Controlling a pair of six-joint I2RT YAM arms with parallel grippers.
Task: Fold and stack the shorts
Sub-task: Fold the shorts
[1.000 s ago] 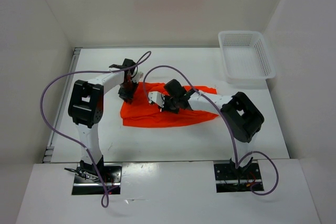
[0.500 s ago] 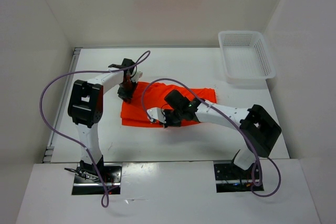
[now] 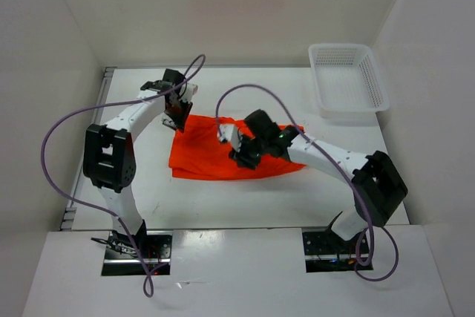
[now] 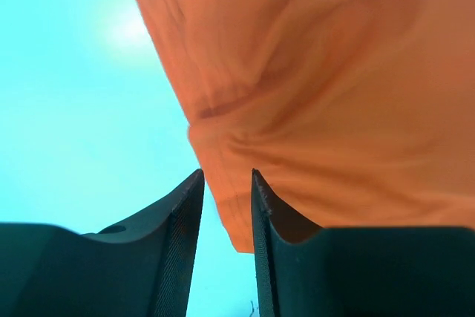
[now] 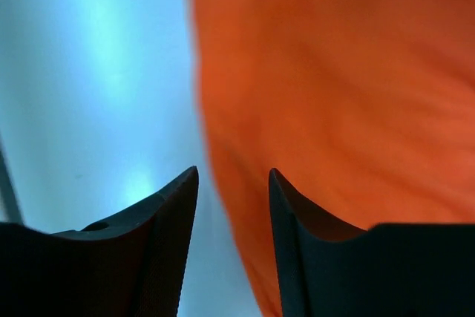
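Note:
The bright orange shorts lie flat in the middle of the white table. No drawstring shows. My left gripper hangs over their far left corner. In the left wrist view its jaws stand a little apart, with the corner of the shorts below them and bare table in the gap. My right gripper is over the middle of the shorts. In the blurred right wrist view it is open above an edge of the shorts, with nothing between its fingers.
A white mesh basket stands at the far right of the table. White walls close in the back and both sides. Purple cables loop over both arms. Bare table lies between the shorts and the arm bases.
My right gripper rose over the shorts. My left gripper rose a little. The shorts' far left corner now reaches toward the left gripper.

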